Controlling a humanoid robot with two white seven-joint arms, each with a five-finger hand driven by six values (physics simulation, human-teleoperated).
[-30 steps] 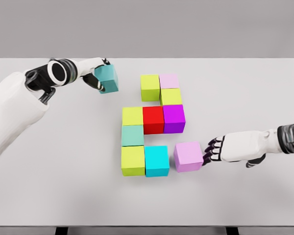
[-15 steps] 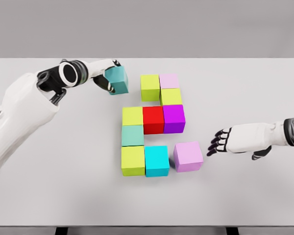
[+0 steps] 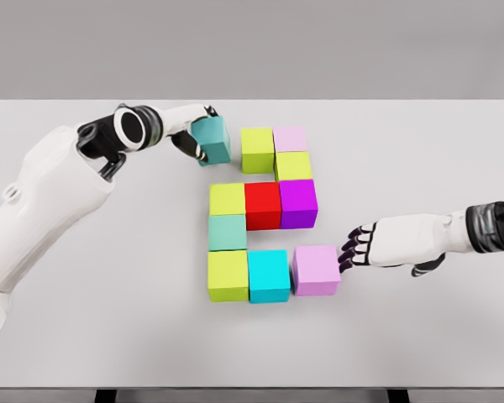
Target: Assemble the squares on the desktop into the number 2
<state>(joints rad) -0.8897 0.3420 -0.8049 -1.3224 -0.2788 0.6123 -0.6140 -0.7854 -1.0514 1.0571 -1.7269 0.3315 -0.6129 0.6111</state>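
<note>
The teal cube [image 3: 212,139], gripped by the left robot hand [image 3: 195,134], has been carried beside the top row. The pink cube [image 3: 316,269] is being pushed toward the cyan cube [image 3: 269,275] by the open right robot hand [image 3: 363,246], to complete the bottom row.

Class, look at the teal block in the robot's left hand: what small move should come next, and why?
Probably carry the teal block a little further right and set it down against the lime block. The left hand holds it just short of the top row, with a narrow gap left, and that row needs a third square.
</note>
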